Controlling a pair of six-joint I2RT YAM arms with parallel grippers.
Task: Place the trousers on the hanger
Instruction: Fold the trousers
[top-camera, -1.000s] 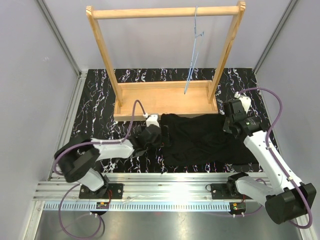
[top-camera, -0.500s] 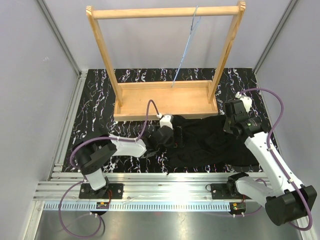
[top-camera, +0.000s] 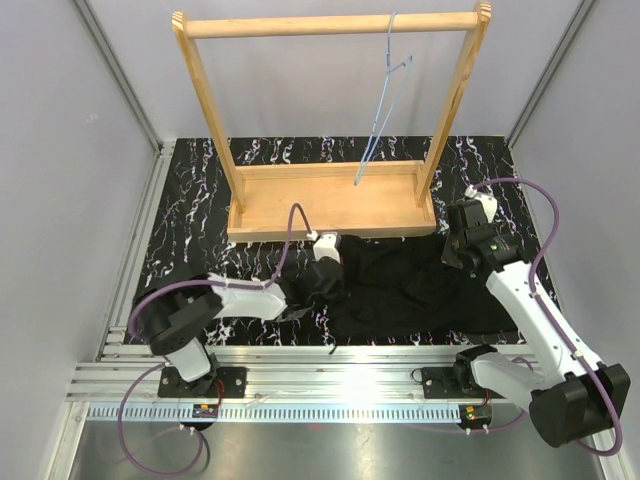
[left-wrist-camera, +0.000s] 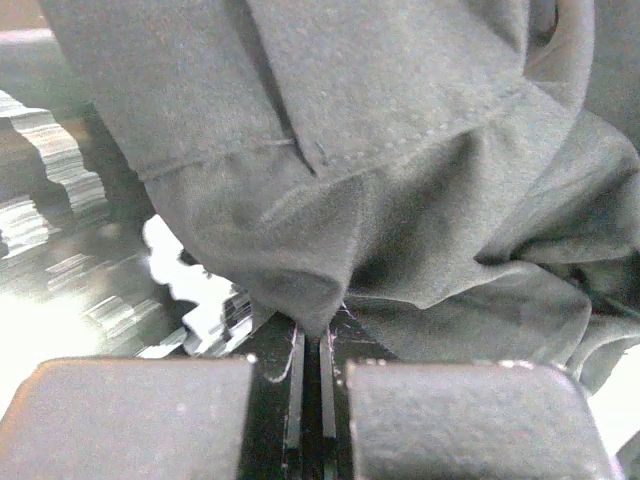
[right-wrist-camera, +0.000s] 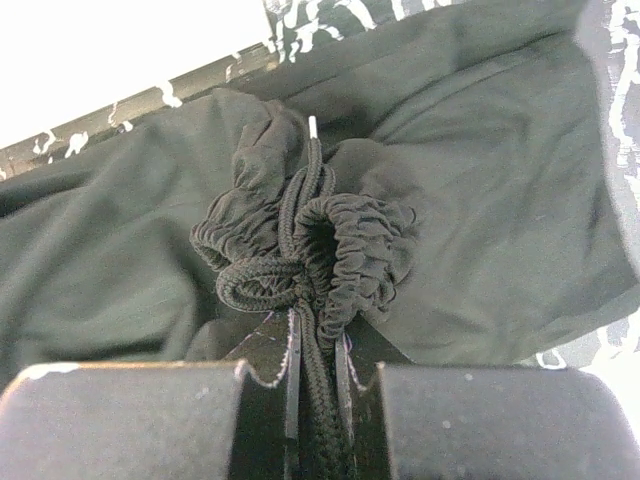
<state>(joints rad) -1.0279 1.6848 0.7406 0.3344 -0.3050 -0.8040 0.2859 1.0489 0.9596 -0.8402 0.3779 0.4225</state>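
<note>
The left gripper (left-wrist-camera: 312, 365) pinches a drooping fold of the black trousers (left-wrist-camera: 420, 220), jaws nearly together. A stitched hem (left-wrist-camera: 390, 90) lies above the gripper, with the glossy table (left-wrist-camera: 60, 300) to its left.

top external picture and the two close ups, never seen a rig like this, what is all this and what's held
Two robot arms are bolted at the near edge of the table. The wide picture looks down from above; the two close ones come from cameras on each wrist. Black trousers lie crumpled before a wooden rack, where a blue hanger hangs. The left gripper pinches a fabric fold; the right gripper pinches the bunched waistband and drawstring.
</note>
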